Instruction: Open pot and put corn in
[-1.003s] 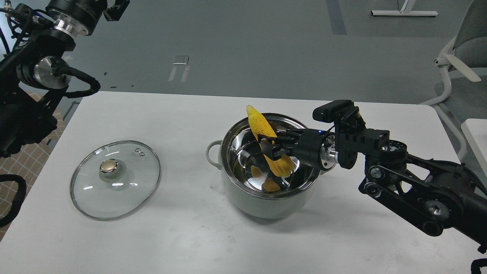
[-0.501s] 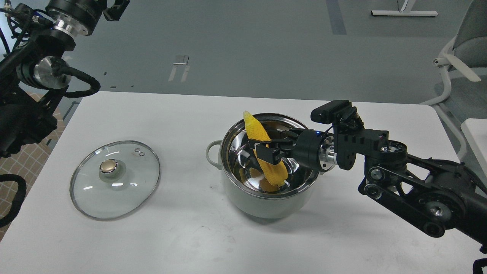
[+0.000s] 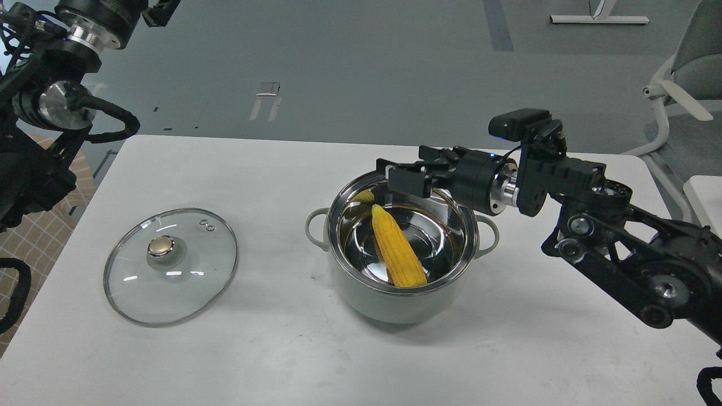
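The pale grey-green pot (image 3: 389, 301) stands open at the middle of the white table (image 3: 271, 355). The yellow corn (image 3: 396, 254) lies inside it, its tip pointing to the far left and its thick end against the near wall. My right gripper (image 3: 416, 169) is open and empty, hovering just above the pot's far rim, apart from the corn. My left gripper (image 3: 161, 8) is raised at the top left, far from the pot and cut off by the frame edge.
The glass lid (image 3: 169, 265) with a brass-coloured knob lies flat on the table, left of the pot. A grey office chair (image 3: 696, 73) stands off the table's right side. A second white surface (image 3: 705, 197) shows at the right edge.
My right gripper has let go of the corn, opened, and risen up and back out of the pot. The corn has dropped to lie inside the pot. The left arm shifted slightly up.
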